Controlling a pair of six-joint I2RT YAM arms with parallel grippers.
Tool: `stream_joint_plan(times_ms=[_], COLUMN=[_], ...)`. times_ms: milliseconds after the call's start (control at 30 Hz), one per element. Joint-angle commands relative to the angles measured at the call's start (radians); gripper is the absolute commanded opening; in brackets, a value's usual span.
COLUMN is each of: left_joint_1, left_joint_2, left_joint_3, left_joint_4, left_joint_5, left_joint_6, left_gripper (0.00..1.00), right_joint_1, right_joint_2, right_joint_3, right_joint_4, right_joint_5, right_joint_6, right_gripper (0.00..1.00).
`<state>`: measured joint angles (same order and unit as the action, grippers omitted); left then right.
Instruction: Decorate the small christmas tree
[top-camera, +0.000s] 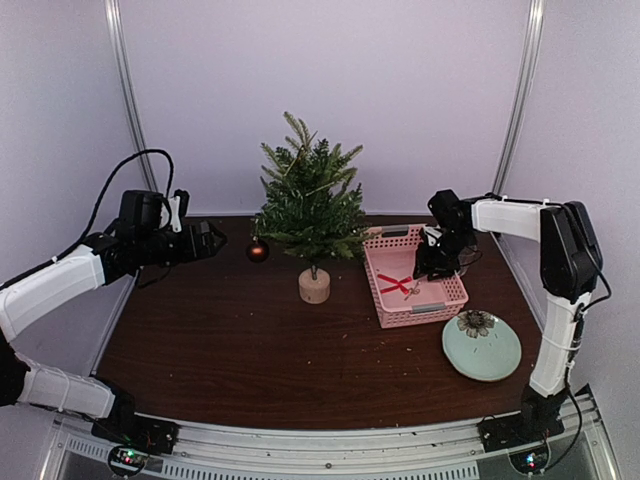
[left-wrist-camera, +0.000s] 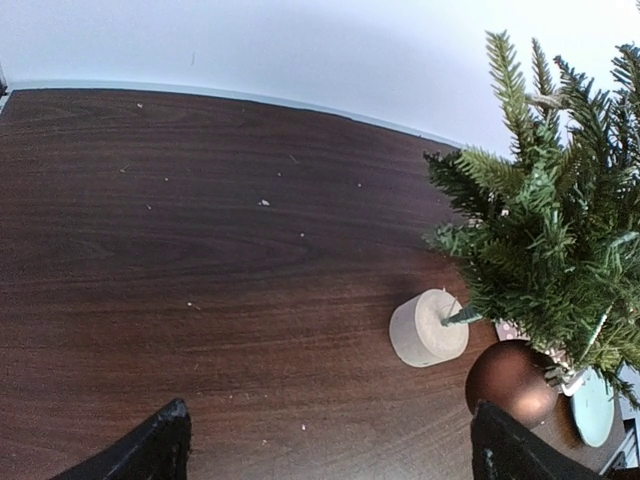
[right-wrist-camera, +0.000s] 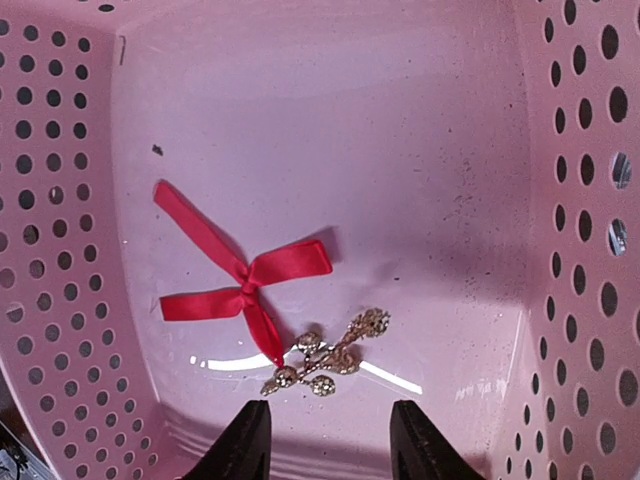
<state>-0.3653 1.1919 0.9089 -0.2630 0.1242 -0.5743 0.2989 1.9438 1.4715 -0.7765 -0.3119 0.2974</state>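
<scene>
right hand (right-wrist-camera: 330, 438), parted, above glittery gold sprig (right-wrist-camera: 325, 355) (beside red ribbon bow (right-wrist-camera: 245, 280)) in perforated pink plastic basket (right-wrist-camera: 60, 250). left hand (left-wrist-camera: 335, 448) spread wide.

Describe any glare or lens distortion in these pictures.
Right wrist view: glare streaks on the pink basket floor near the gold sprig; left wrist view: wide-angle bend curves the table edge; top external view: even light, small christmas tree sharp.
</scene>
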Motion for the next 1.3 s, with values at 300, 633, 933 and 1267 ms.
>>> stream_joint_plan(times_ms=[300, 633, 933, 1267], left_joint_1=[0.008, 0.008, 0.005, -0.001], left_joint_2=[0.023, 0.035, 0.030, 0.000], left_joint_3=[0.059, 0.080, 0.099, 0.114], left_joint_4=[-0.028, -0.036, -0.044, -0.033], left_joint_5=[-0.077, -0.098, -0.088, -0.076], left_joint_6=[0.004, 0.005, 0.000, 0.110], left_gripper=[0.98, 0.98, 0.98, 0.98], right_joint_1=[0.017, 0.019, 0.017, 0.035], right_joint_2=[0.128, 0.089, -0.104, -0.472], right_joint_3=[0.088, 0.109, 0.008, -0.224], right_joint_4=[-0.004, 0.017, 0.148, 0.514], right_joint_5=[0.068, 0.040, 0.001, -0.109], right_joint_6=[0.032, 0.032, 0.029, 0.098], right_gripper=[0.33, 0.05, 0.00, 0.00])
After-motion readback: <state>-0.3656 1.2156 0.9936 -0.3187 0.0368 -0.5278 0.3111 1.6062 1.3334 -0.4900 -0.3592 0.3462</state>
